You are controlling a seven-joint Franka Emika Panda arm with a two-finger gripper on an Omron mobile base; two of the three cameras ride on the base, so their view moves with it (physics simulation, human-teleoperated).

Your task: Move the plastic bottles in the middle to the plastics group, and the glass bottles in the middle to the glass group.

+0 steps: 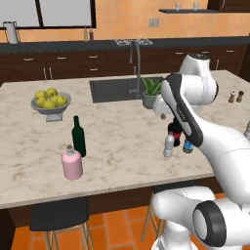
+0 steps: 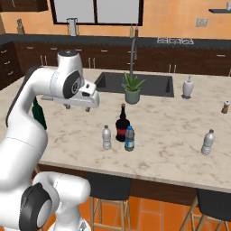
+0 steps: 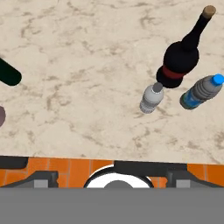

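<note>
In the middle of the island stand the black glass bottle with a red label, a clear greyish plastic bottle and a blue-label plastic bottle, close together. The hand view looks down on the same black bottle, clear bottle and blue-label bottle. My gripper hangs open and empty above the counter, left of them. The glass group, a green bottle and a pink bottle, stands at the left. One ribbed plastic bottle of the plastics group stands at the right.
A potted plant stands at the sink's front edge, behind the middle bottles. A white soap dispenser and brown shakers sit at the back right. A bowl of fruit is at the back left. Stools stand below the counter's front edge.
</note>
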